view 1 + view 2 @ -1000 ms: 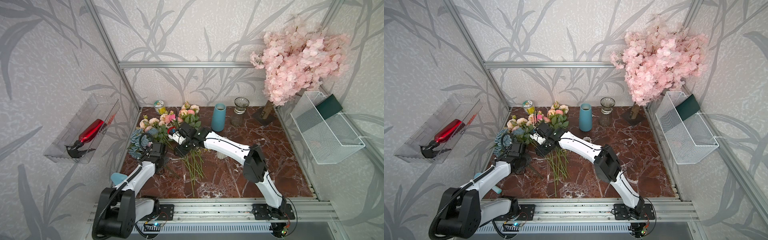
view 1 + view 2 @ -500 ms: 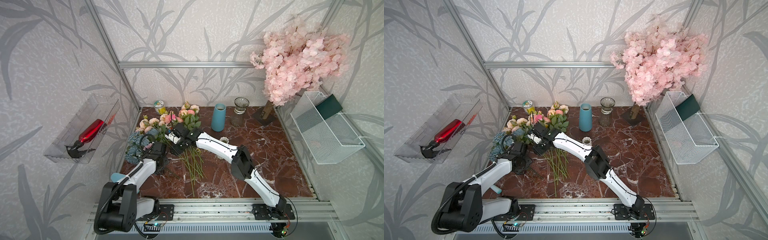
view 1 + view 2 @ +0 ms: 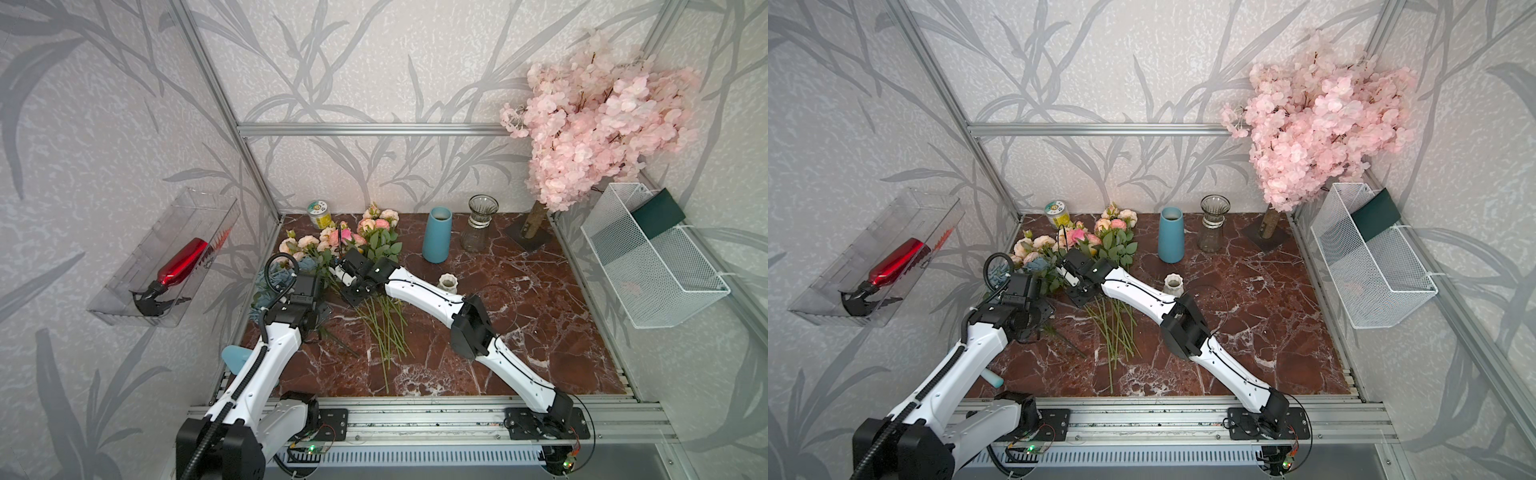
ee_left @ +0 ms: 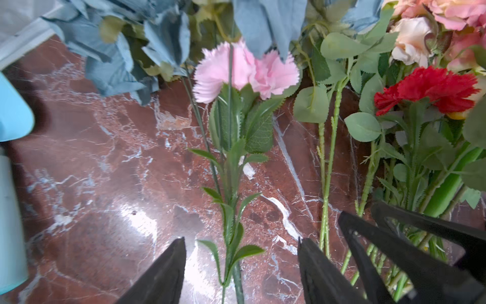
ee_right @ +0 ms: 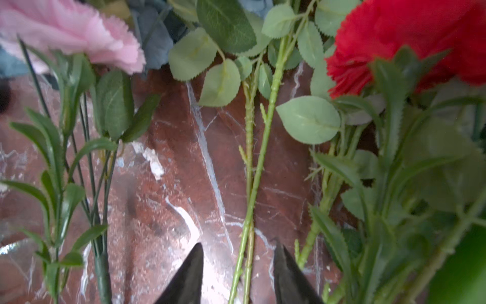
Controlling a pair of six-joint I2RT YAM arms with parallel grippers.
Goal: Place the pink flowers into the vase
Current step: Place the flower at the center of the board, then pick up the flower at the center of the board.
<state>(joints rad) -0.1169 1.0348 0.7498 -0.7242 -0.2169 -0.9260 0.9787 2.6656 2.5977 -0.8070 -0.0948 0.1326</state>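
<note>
The right gripper (image 5: 238,246) stands partly open astride two pale green thorny stems (image 5: 249,184), its fingers clear of both. Close by, the left gripper (image 4: 240,239) is spread wide around the stem of a pink carnation (image 4: 247,71) and grips nothing. In both top views the pink flowers (image 3: 368,226) lie on the marble table (image 3: 540,332) just left of the upright blue vase (image 3: 436,235). Their heads are level with the vase, and their stems fan forward, away from it.
</note>
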